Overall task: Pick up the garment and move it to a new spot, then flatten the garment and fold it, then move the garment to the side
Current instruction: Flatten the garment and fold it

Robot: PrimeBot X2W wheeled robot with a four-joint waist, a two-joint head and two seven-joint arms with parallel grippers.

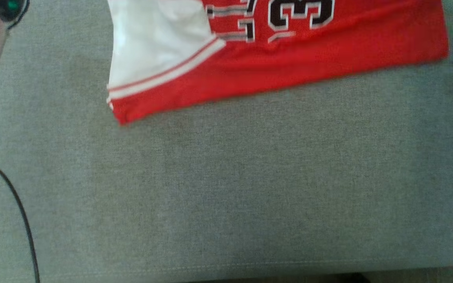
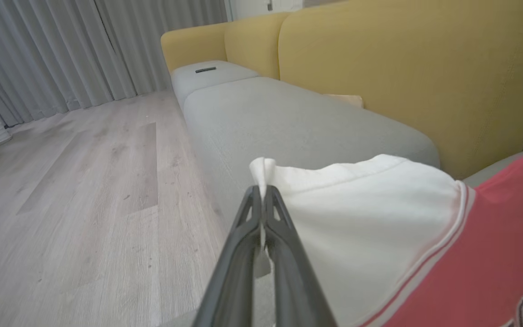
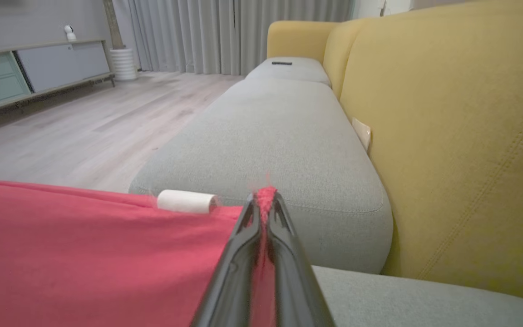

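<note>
Closest in, each hand has cloth in its tips. The left gripper (image 2: pixel 261 190) is pinched tight on a white corner of the garment (image 1: pixel 289 67), with a nub of white poking out past its fingertips. The right gripper (image 3: pixel 265 197) is clamped the same way on a red edge, and a tuft of red shows above its tips.

From the left hand the jersey billows away to that hand's right, white first and then red with the lettering. From the right hand it spreads to that hand's left as a broad red sheet. So the garment hangs between the two hands, its long axis running from one to the other, and neither arm is nearer than the other. I'd say the next move depends on the hands travelling together or drawing apart evenly, so the cloth comes taut without twisting.

Both sets of fingers lie low and roughly level, aimed along the length of the sofa rather than down into it. Under the cloth is the grey seat cushion (image 1: pixel 226 188), where the jersey's lower hem lies slanted. Beyond the fingertips more grey cushions run on, with the yellow backrest (image 3: pixel 447 136) off to the right of each hand and the wooden floor (image 2: pixel 84 181) off to the left.
</note>
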